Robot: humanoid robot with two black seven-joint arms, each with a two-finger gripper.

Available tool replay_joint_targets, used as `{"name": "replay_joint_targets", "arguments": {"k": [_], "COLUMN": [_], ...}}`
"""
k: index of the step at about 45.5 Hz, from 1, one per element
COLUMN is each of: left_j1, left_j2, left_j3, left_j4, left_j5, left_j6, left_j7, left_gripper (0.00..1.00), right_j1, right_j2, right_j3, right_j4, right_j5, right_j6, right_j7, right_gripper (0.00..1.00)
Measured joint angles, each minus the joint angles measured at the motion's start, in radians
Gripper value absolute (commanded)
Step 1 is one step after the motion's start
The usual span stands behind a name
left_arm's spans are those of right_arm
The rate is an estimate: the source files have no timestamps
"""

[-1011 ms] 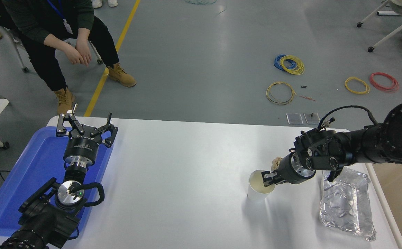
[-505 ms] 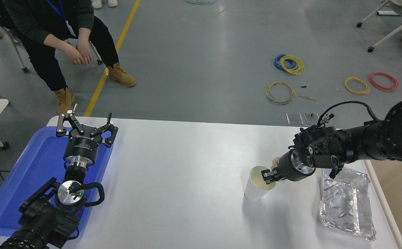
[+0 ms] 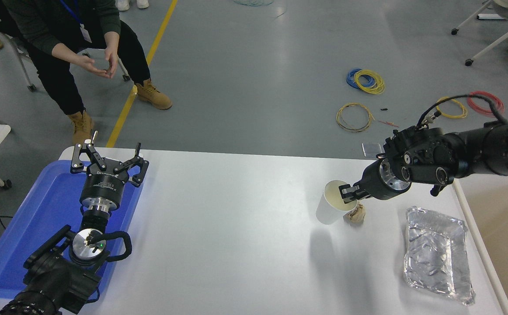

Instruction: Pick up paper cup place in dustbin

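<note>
The right gripper (image 3: 349,194) had its jaws clamped on the rim of the paper cup (image 3: 333,202), holding it tilted above the counter (image 3: 236,227) a little right of the middle. The left gripper (image 3: 107,158) sat spread wide over the blue tray (image 3: 40,218).

Our two arms are black, with jointed segments studded with small screws. Our left arm (image 3: 57,267) shows silver metal rings at the wrist and a looped black cable; our right arm (image 3: 455,153) carries another black cable.
</note>
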Motion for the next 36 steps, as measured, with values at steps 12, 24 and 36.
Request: {"name": "replay_joint_targets", "arguments": {"k": [12, 24, 36], "left_j1": [0.0, 0.0, 0.0], "left_j2": [0.0, 0.0, 0.0], "left_j3": [0.0, 0.0, 0.0], "left_j4": [0.0, 0.0, 0.0], "left_j5": [0.0, 0.0, 0.0], "left_j6": [0.0, 0.0, 0.0], "left_j7": [0.0, 0.0, 0.0], "left_gripper": [1.0, 1.0, 1.0], "right_j1": [0.148, 0.282, 0.373], "right_j2": [-0.08, -0.156, -0.211], "right_j3": [0.0, 0.001, 0.008], "right_j4": [0.013, 0.076, 0.127], "right_j5": [-0.022, -0.058, -0.085], "right_j6": [0.095, 0.164, 0.209], "right_j7": [0.0, 0.0, 0.0], "right_gripper": [0.0, 0.0, 0.0]}}
